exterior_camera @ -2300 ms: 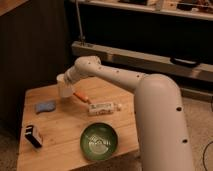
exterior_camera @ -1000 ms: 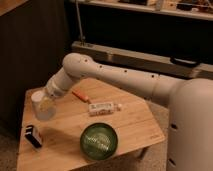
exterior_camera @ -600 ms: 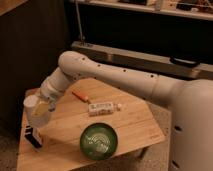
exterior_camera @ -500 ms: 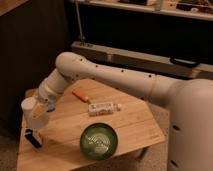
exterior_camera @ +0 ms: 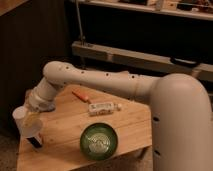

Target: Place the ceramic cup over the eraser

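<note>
- The ceramic cup (exterior_camera: 26, 122) is at the far left of the wooden counter (exterior_camera: 70, 125), at about 8 o'clock from the counter's middle, tilted, with its open rim turned up and to the left.
- The pincer (exterior_camera: 33, 118) sits right against the cup's upper right side; its fingers are closed on the cup, carrying it well above the counter's left edge.
- From the pincer, the cup's body extends toward 7 o'clock, so the cup hangs below and slightly left of the wrist.
- The eraser (exterior_camera: 36, 141) shows only as a small dark block peeking out at the cup's lower right edge, at about 5 o'clock from the cup; most of it is hidden behind the cup, and I cannot tell whether the two touch.
- The white arm (exterior_camera: 100, 82) reaches in from the right, crossing above the counter toward 9 o'clock.
- A green bowl (exterior_camera: 99, 140) stands near the counter's front edge, at about 3 o'clock from the cup and well apart from it.
- A long white box (exterior_camera: 103, 107) lies near the counter's middle, at 12 o'clock from the bowl.
- An orange stick-like item (exterior_camera: 80, 95) lies just beyond the box, at about 10 o'clock from it.
</note>
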`<action>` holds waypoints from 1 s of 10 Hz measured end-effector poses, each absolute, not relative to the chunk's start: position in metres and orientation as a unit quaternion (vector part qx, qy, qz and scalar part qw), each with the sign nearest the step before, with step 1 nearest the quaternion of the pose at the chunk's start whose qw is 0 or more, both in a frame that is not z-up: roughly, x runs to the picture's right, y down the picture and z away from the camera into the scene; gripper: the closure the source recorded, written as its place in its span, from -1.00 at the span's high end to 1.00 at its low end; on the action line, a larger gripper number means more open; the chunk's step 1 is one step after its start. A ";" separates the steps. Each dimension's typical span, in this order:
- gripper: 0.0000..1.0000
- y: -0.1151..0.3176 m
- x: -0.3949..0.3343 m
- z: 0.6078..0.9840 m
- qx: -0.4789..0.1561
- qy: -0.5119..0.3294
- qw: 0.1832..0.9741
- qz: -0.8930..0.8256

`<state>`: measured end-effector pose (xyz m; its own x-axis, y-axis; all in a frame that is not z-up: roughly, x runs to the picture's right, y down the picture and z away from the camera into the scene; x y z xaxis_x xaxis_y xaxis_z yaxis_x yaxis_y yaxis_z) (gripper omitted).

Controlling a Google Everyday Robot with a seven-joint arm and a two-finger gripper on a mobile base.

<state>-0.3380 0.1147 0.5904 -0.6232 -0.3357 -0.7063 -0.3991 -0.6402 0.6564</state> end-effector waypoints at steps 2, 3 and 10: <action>-1.00 0.118 -0.338 0.591 -0.432 0.430 0.026 0.793; -1.00 0.121 -0.337 0.594 -0.430 0.433 0.027 0.792; -0.91 0.148 -0.347 0.612 -0.450 0.427 0.039 0.784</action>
<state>-0.3475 0.1476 0.6124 -0.5923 -0.3219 -0.7386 -0.4456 -0.6329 0.6331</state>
